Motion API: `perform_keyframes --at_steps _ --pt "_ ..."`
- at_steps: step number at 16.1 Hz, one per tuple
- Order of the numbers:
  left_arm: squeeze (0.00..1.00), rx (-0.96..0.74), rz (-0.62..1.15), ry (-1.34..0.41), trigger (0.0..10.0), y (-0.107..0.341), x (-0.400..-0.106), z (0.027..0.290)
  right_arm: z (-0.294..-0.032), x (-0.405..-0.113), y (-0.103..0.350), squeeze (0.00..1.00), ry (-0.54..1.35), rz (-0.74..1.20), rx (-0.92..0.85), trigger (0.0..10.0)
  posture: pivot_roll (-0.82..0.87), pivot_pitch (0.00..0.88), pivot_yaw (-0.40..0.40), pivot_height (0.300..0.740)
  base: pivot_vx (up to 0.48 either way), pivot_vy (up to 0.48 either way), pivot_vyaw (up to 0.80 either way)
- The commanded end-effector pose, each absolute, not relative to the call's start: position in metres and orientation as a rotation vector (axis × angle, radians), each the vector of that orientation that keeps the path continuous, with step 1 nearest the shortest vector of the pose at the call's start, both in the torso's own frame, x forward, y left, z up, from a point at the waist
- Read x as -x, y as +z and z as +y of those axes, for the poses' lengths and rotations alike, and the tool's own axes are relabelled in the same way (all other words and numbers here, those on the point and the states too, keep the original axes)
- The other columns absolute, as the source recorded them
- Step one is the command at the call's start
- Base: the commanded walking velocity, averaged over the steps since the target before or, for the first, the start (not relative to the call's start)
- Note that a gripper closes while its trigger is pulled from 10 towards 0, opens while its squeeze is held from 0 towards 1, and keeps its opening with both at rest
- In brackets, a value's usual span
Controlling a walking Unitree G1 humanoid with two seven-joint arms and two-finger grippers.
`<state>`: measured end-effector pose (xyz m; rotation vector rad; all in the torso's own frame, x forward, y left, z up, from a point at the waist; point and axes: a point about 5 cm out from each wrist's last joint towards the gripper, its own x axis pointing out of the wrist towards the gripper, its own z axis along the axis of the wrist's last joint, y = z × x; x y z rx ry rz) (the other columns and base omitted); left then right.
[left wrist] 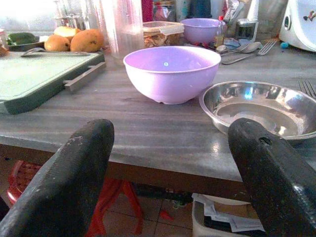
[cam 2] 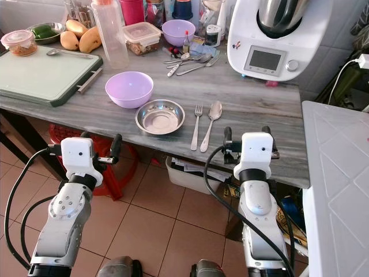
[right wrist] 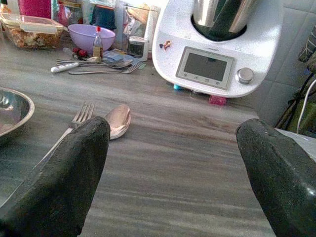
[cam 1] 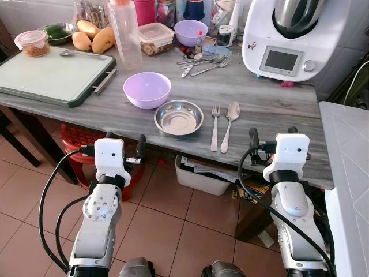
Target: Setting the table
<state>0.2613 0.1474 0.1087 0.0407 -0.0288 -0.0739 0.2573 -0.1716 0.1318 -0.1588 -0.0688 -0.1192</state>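
on the grey wood-grain table (cam 1: 271,104): 2 purple bowls, a near purple bowl (cam 1: 147,89) at the front and a far purple bowl (cam 1: 191,32) at the back. 1 steel dish (cam 1: 179,116) sits just right of the near bowl, w/ 1 fork (cam 1: 214,127) and 1 spoon (cam 1: 229,122) side by side to its right, apart from the dish. a loose pile of cutlery (cam 1: 202,60) lies further back, count unclear. 1 green cutting board (cam 1: 52,76) on the left, 3 mangoes (cam 1: 89,36) behind it, 1 white kitchen machine (cam 1: 288,37) back right. left gripper (cam 1: 123,144) wide open, empty, at the table's front edge before the near bowl. right gripper (cam 1: 272,137) wide open too, empty, at the edge right of the spoon.
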Motion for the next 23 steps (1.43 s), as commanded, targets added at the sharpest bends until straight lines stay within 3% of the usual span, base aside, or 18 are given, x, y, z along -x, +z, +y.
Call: perform_keyframes --at_steps 1,18,19,23 --pt "0.00 -0.029 -0.091 -0.117 10.0 0.134 -0.271 0.144 -0.159 -0.272 0.143 0.00 -0.016 -0.009 -0.039 10.0 0.00 0.000 0.017 0.740 0.000 0.000 0.00" --pt "0.00 -0.038 -0.084 -0.088 10.0 0.130 -0.266 0.148 -0.158 -0.265 0.142 0.00 -0.008 -0.003 -0.011 10.0 0.00 0.002 0.014 0.740 0.000 0.000 0.00" --pt "0.00 -0.051 -0.044 -0.073 10.0 0.123 -0.257 0.145 -0.168 -0.250 0.140 0.00 -0.066 -0.039 0.053 10.0 0.00 0.048 0.031 0.740 0.000 0.000 0.00" --pt "0.00 -0.050 -0.043 -0.082 10.0 0.121 -0.255 0.139 -0.172 -0.250 0.133 0.00 -0.109 -0.023 0.101 10.0 0.00 0.040 0.033 0.740 0.000 0.000 0.00"
